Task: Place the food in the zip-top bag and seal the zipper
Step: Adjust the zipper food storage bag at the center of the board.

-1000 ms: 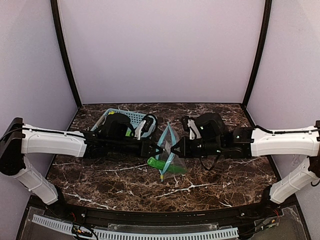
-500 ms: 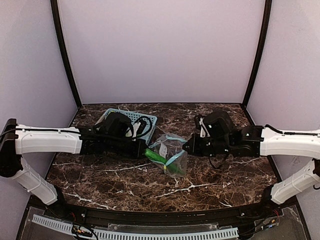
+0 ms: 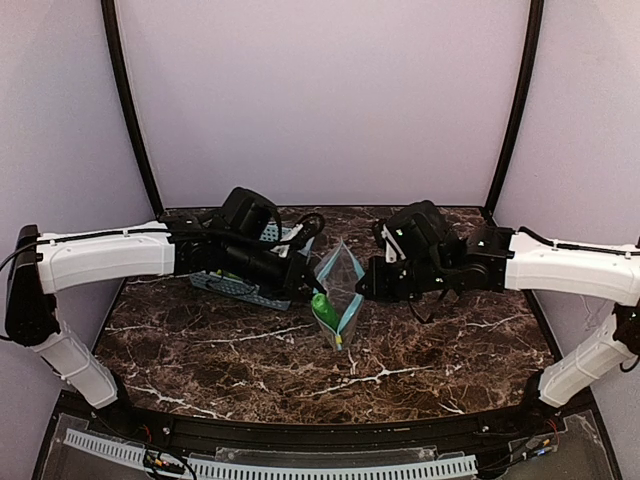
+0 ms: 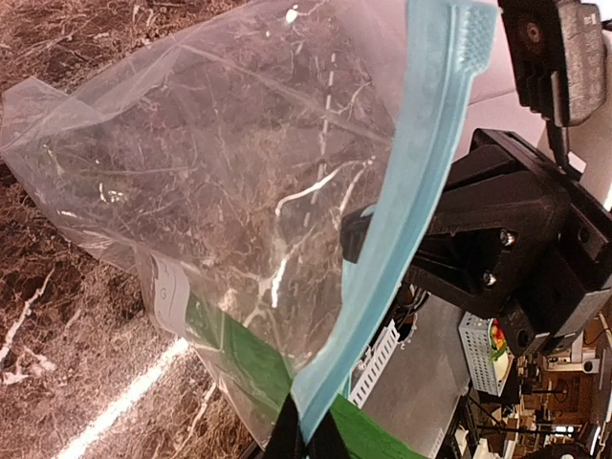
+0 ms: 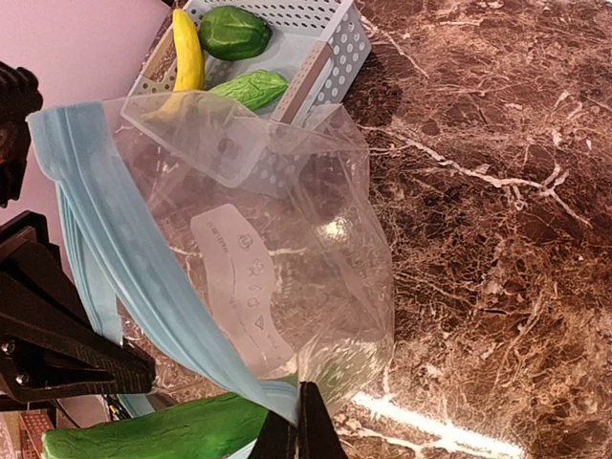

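The clear zip-top bag (image 3: 340, 285) hangs upright between my two grippers, its lower end near the table. My left gripper (image 3: 316, 288) is shut on the light-blue zipper strip (image 4: 421, 191) at one end. My right gripper (image 3: 360, 291) is shut on the bag's edge by the strip (image 5: 124, 258) at the other end. One green cucumber piece (image 3: 324, 308) sits inside the bag; it also shows in the left wrist view (image 4: 244, 359) and the right wrist view (image 5: 153, 432). The banana (image 5: 186, 53), the bell pepper (image 5: 234, 32) and a wrinkled light-green vegetable (image 5: 251, 89) lie in the basket.
The light-blue slotted basket (image 3: 232, 284) stands behind my left arm at the back left, seen at a slant in the right wrist view (image 5: 320, 38). The bag's white label (image 5: 244, 287) faces my right wrist camera. Marble table (image 3: 450, 340) runs on all sides.
Half a second ago the bag hung slack at the grippers; now it is pulled upright between the grippers again. Both arms have moved toward the back, and the cucumber hangs steeper.
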You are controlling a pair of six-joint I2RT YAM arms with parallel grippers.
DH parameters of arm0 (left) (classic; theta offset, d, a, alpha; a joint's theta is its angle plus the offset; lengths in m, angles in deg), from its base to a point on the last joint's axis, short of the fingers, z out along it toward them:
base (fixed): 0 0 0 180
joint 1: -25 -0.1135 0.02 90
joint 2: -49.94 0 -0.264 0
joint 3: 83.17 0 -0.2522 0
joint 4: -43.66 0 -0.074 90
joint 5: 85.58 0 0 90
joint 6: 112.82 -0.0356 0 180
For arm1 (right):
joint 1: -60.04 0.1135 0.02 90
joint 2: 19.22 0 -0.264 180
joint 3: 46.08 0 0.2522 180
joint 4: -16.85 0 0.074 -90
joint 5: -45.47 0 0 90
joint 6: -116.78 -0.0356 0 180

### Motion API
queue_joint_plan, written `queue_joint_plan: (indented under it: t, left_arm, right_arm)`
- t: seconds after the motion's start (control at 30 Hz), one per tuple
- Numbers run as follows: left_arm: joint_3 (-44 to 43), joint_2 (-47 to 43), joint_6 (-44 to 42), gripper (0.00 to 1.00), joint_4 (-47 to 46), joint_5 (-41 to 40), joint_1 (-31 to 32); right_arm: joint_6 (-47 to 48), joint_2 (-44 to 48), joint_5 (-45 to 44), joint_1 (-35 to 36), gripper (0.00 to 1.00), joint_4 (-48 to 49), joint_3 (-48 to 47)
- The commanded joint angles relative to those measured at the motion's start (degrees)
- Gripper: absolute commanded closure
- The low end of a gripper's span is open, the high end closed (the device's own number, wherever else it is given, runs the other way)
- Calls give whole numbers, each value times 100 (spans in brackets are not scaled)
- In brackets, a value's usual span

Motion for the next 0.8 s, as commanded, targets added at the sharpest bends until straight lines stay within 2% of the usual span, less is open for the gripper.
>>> queue_joint_plan:
  t: [0.0,0.13,0.23,0.3,0.4,0.57,0.67,0.77]
  left_arm:
    - [-408,45,-309,99,967,535,-153]
    - [-372,82,-399,99,1172,570,-280]
    - [-242,128,-364,99,1024,560,-332]
    - [-200,214,-338,99,960,582,-344]
    - [-206,326,-331,99,880,551,-346]
    - [-229,385,-207,99,716,561,-355]
    - [-233,368,-169,99,660,555,-354]
    - [-238,338,-151,99,670,525,-359]
  right_arm:
    - [266,-69,243,-6,98,-416,-359]
    - [261,10,320,-4,96,-353,-159]
    - [330,204,394,-4,89,-45,216]
    - [443,398,519,-4,79,236,430]
    - [787,697,694,52,58,540,611]
    - [1400,1120,156,395,31,538,483]
    - [1740,1202,-243,720,25,455,248]
    - [2052,1043,-463,1110,25,485,-49]
